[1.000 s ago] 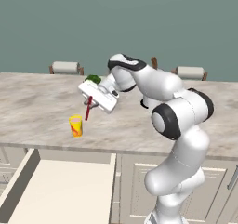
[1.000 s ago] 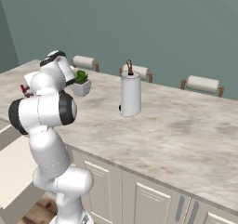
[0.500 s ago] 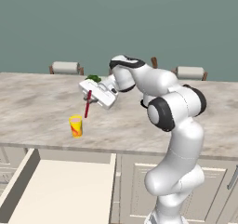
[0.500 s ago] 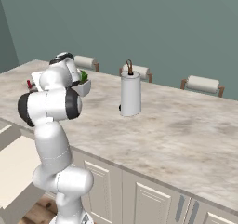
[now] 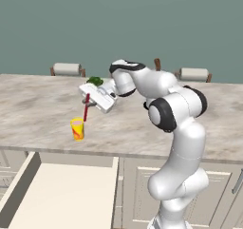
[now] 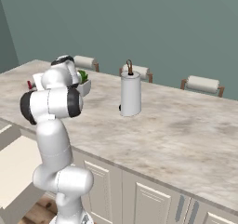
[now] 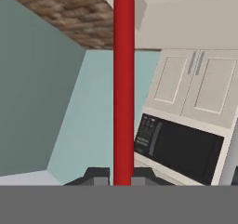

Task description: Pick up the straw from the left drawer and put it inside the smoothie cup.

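End effector (image 5: 88, 100) clamped on thin straight red straw (image 5: 86, 109), near-upright, lower tip at the pinkish mouth of the small yellow tapered smoothie cup (image 5: 78, 129) on the marbled counter (image 5: 42, 109). Risk: off-centre tip catches the rim and tips the light cup.

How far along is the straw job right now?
Done: the straw is out of the open drawer, which lies bare. In hand: the gripper is shut on the straw, held above the cup on the counter, its lower end near the rim. Left: lower it fully inside and release.
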